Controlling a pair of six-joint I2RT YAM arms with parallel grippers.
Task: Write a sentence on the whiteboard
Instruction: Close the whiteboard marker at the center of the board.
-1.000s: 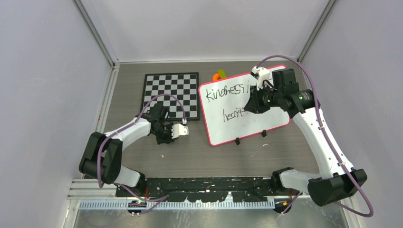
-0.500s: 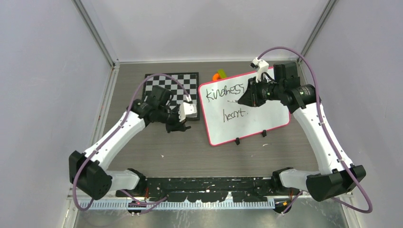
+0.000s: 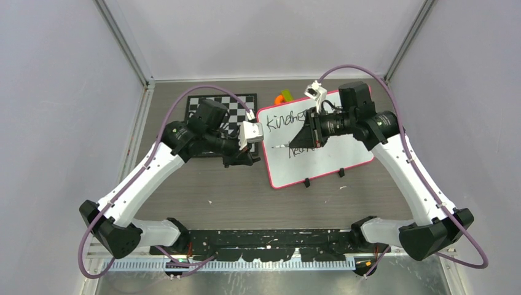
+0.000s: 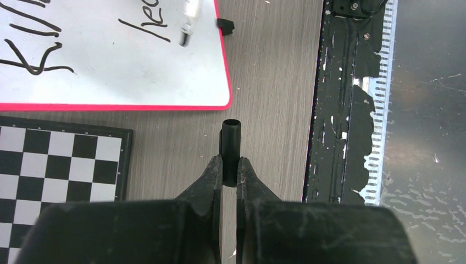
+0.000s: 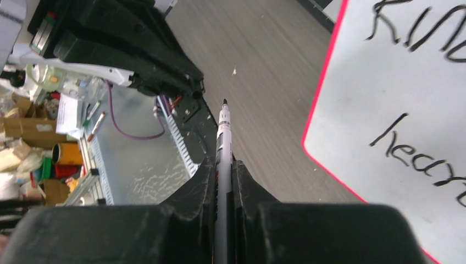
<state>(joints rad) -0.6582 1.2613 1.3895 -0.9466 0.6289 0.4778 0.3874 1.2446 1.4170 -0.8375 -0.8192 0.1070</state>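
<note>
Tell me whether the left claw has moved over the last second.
Yes. The left claw has shifted right, from just below the checkerboard's near edge to beside the whiteboard's left edge.

The left gripper (image 4: 229,165) pinches a black marker cap (image 4: 231,140) that points at the whiteboard (image 4: 137,71) and its pink-framed corner, with the checkerboard (image 4: 60,165) alongside.

Light from above is soft and even in my overhead view, shadows faint. At the bottom of both wrist views my black gripper fingers (image 4: 206,187) blur; the grey wood-grain tabletop (image 4: 275,82) is sharp.
</note>
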